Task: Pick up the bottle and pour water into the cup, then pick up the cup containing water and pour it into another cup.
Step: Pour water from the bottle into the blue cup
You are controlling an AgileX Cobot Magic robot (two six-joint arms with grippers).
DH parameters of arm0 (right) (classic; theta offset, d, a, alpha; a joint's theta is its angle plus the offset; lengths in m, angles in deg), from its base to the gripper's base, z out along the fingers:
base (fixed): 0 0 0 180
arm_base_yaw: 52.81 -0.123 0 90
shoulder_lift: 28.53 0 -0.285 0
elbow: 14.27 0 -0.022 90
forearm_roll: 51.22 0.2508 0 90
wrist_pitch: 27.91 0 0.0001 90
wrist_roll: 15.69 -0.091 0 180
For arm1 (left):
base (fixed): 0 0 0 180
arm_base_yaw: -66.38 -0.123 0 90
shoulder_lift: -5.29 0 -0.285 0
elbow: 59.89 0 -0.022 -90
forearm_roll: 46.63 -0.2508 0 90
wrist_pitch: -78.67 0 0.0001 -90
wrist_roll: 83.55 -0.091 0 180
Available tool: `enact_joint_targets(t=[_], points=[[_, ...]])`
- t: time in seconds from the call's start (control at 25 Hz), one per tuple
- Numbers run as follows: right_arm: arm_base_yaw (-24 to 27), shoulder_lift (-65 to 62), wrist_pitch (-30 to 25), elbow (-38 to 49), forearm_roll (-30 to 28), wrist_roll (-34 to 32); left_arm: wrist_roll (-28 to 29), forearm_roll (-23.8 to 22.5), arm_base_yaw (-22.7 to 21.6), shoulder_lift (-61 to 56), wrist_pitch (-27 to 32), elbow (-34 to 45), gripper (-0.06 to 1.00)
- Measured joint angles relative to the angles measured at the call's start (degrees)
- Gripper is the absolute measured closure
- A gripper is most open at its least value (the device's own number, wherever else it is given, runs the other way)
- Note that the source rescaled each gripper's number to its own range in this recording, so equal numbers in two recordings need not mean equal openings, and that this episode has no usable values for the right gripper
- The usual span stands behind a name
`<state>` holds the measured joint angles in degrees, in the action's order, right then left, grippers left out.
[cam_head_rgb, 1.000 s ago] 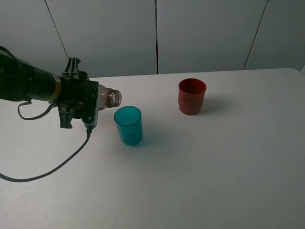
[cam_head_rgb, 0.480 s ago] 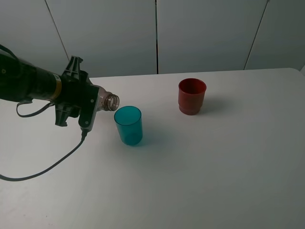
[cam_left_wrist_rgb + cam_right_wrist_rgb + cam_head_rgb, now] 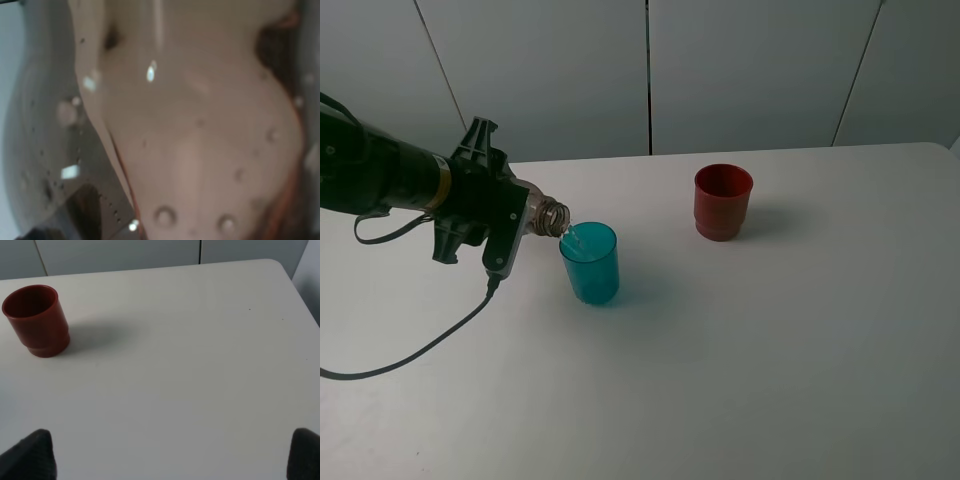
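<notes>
The bottle (image 3: 552, 217) has tipped further since a second ago; water (image 3: 572, 236) now streams into the cup (image 3: 590, 265).
The left claw (image 3: 518, 216) is clamped on the bottle; the right claw (image 3: 167, 455) is spread open.

**Left side crowded, right side open**

The left arm (image 3: 390, 175) and its tilted bottle (image 3: 552, 215) block the teal cup (image 3: 589, 262) from the left; a cable (image 3: 463, 326) trails near-left. Bare table (image 3: 790, 350) lies between the teal cup and red cup (image 3: 723, 202), and nearer.
</notes>
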<state>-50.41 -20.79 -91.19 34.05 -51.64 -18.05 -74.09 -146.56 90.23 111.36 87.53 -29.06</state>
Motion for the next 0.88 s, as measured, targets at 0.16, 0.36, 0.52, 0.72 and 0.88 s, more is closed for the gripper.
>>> enact_joint_targets(t=[0.16,0.36,0.52,0.72,0.88], points=[[0.0,0.0,0.0,0.0,0.0,0.0,0.0,0.0,0.0,0.0,0.0,0.0,0.94],[0.0,0.0,0.0,0.0,0.0,0.0,0.0,0.0,0.0,0.0,0.0,0.0,0.94],[0.0,0.0,0.0,0.0,0.0,0.13,-0.45,0.0,0.0,0.0,0.44,0.0,0.94],[0.0,0.0,0.0,0.0,0.0,0.13,-0.54,0.11,0.0,0.0,1.68,-1.55,0.94],[0.0,0.0,0.0,0.0,0.0,0.13,-0.56,0.11,0.0,0.0,0.61,-2.21,0.94]])
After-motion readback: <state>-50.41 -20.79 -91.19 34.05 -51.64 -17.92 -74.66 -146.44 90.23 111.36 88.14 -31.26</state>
